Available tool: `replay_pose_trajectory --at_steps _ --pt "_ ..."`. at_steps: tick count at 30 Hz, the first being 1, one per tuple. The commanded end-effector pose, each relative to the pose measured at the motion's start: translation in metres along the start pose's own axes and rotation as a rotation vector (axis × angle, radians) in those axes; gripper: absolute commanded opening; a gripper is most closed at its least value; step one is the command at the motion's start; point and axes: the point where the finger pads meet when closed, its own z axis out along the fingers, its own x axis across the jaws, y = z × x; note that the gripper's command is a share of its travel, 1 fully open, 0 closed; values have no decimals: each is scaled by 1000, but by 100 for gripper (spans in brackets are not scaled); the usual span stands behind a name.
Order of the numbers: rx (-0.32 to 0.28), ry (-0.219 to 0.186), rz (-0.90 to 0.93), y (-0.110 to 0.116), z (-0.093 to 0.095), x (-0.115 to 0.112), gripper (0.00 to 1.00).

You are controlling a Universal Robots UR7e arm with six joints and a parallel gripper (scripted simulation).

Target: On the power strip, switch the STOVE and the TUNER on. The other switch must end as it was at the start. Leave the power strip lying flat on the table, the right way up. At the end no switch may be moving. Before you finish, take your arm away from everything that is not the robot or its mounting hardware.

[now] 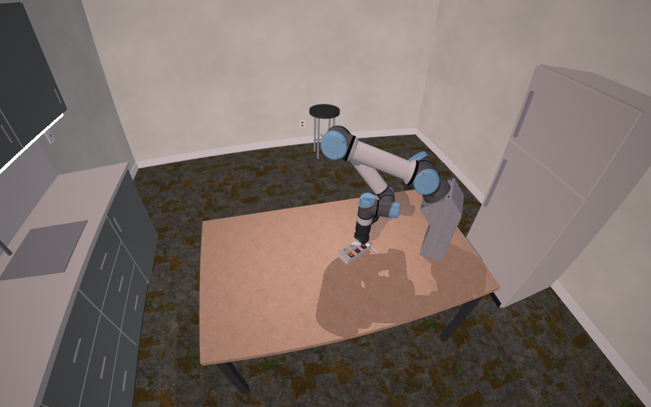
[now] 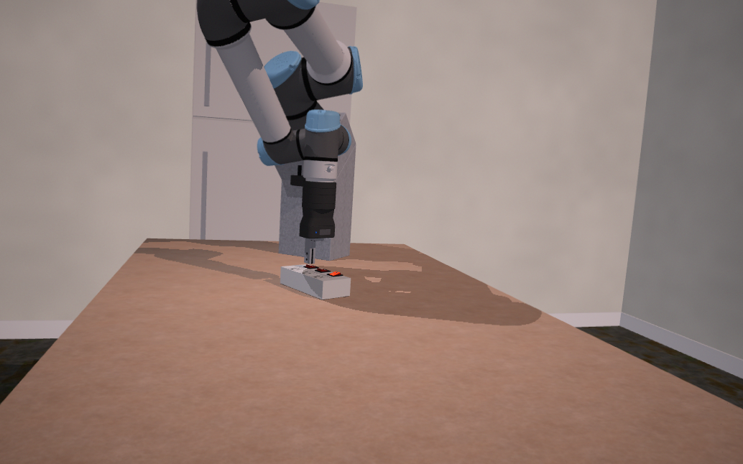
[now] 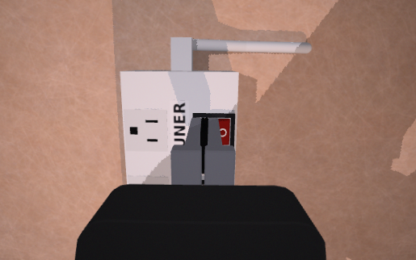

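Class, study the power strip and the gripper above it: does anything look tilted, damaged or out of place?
Nothing stands out. The power strip lies flat and upright on the table; the shut gripper sits over the TUNER switch.

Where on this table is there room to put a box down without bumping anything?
Free: the wide stretch of table between the power strip and the near and left edges. Crowded: the far right corner, where the shut gripper presses the strip beside the grey pedestal.

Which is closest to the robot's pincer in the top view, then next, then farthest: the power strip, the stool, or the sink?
1. Power strip, directly under the shut pincer.
2. Stool, on the floor beyond the table.
3. Sink, in the counter far across the room.
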Motion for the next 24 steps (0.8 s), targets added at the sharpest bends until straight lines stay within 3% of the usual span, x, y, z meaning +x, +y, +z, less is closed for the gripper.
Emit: replay_pose_trajectory --at_steps 1,24 --pt "-1 -1 0 0 1 0 0" --pt "-1 -1 0 0 8 0 0"
